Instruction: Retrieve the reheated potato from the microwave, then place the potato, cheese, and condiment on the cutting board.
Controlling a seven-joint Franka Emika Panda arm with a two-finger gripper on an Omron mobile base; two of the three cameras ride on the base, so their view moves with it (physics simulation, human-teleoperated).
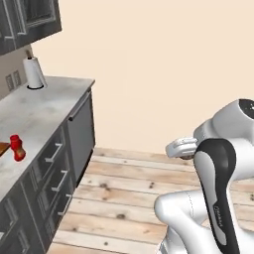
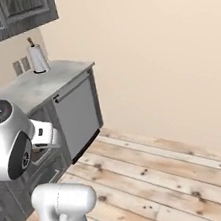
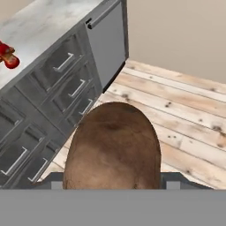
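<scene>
Brown and matte, the potato (image 3: pixel 112 148) sat closest of all in the hand view, a rounded lump with a faint darker dent near its top, wedged between the gripper (image 3: pixel 111 182) fingers, whose dark tips barely showed at either side of its base. Gripper closed on the potato, held out over the wooden floor (image 1: pixel 134 198) in front of the counter (image 1: pixel 34 106).

Arm pose: folded upright, elbow high, the white wrist reaching out level toward the counter side in both base views. The hand (image 1: pixel 181 147) stood off the counter front, well apart from it, above the planks.

Beyond the hand, the counter's dark drawer fronts (image 3: pixel 66 84) with pale bar handles ran along its face, and a grey panel (image 2: pixel 77 112) closed the counter's end toward the beige wall.

On the counter's grey stone top the condiment (image 1: pixel 17 148) stood, a red bottle with red cap, back from the counter's front edge. Just beside it, a brown corner of the cutting board (image 1: pixel 4 147) showed at the frame edge; whether they touched I could not tell.

Farthest along the counter, by the wall, a paper towel roll (image 1: pixel 34 72) stood upright on its holder.
</scene>
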